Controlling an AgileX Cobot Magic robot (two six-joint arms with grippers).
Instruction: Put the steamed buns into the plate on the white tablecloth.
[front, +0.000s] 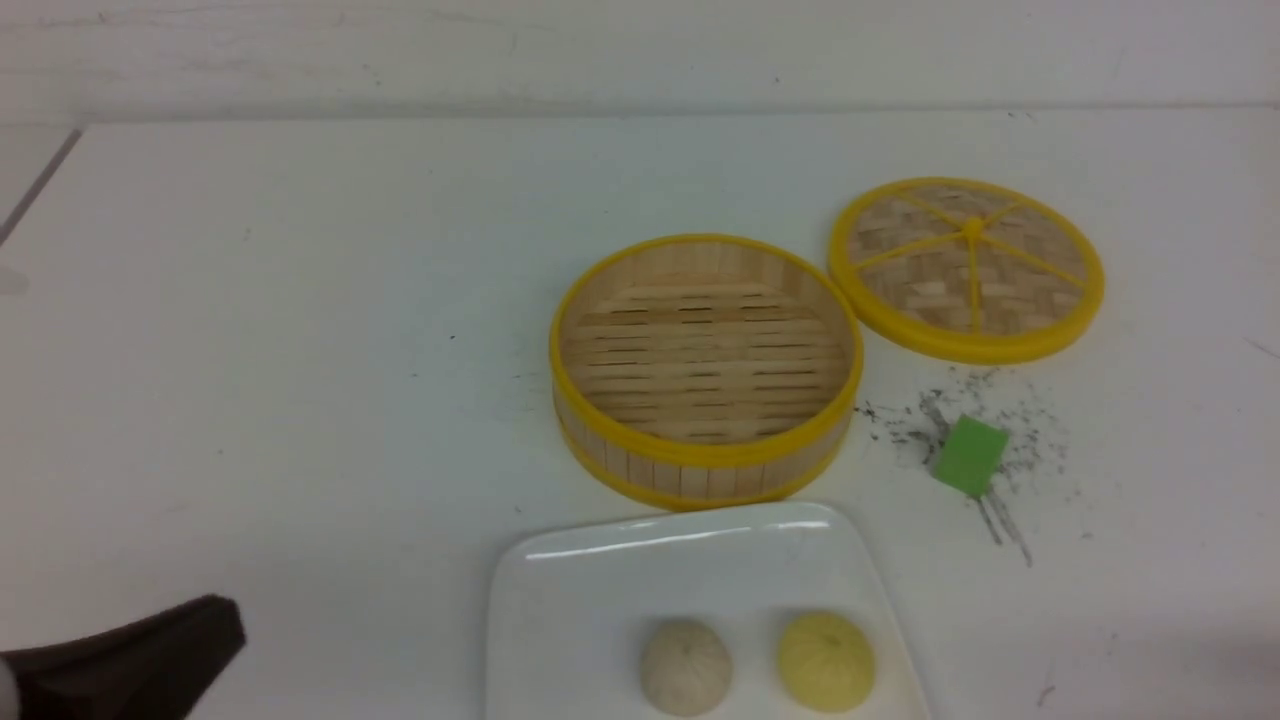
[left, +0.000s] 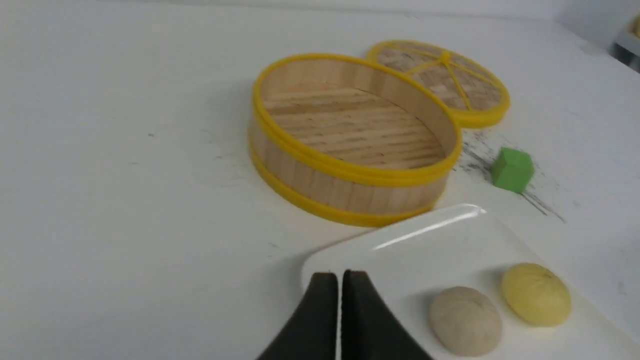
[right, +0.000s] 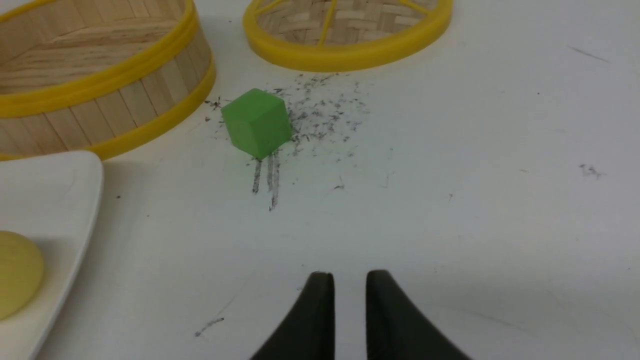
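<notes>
While nearly closed, left fingers (left: 340, 280) empty, right fingers (right: 347, 282) slightly apart, empty.

Two buns (front: 686, 667), one plate (front: 600, 600), one cube (front: 969, 455)

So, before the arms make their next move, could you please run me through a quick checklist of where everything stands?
1. Beige bun on white plate: ok.
2. Yellow bun on the plate: ok.
3. Bamboo steamer basket has no buns left: ok.
4. Left gripper nearly shut, holding nothing: ok.
5. Right gripper slightly parted, holding nothing: ok.
6. Green cube apart from the plate: ok.
</notes>
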